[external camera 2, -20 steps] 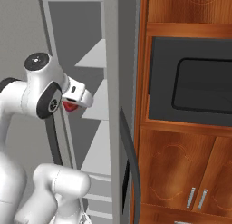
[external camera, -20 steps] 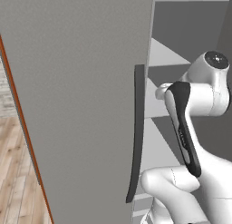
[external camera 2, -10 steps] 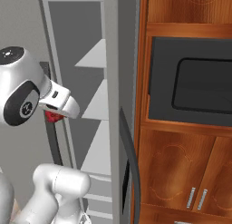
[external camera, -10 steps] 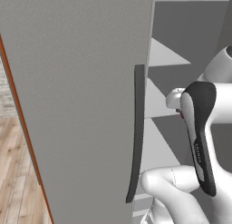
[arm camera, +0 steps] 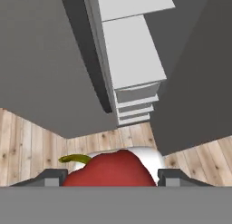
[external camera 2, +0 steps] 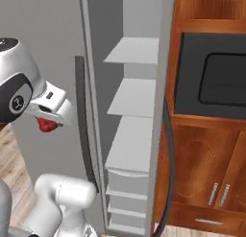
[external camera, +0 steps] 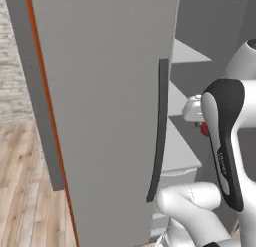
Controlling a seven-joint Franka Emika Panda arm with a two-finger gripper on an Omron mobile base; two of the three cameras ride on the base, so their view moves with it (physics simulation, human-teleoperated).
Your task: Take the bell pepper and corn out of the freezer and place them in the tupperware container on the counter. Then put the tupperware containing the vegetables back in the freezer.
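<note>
Red pepper (arm camera: 108, 169) is riding clamped in my tool (arm camera: 108, 180); I am swinging it out of the freezer (external camera 2: 137, 97), now clear of the shelves, heading for the desk.

arm: raised, elbow bent | end effector (arm camera: 108, 177): fingers clamped on bell pepper (arm camera: 108, 172)

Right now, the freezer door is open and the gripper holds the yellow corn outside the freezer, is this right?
Not quite. The gripper holds the red bell pepper, not the corn; the hand view shows it between the fingertips with its green stem. The rest stands: the freezer door is open, and the pepper is outside the freezer.
</note>
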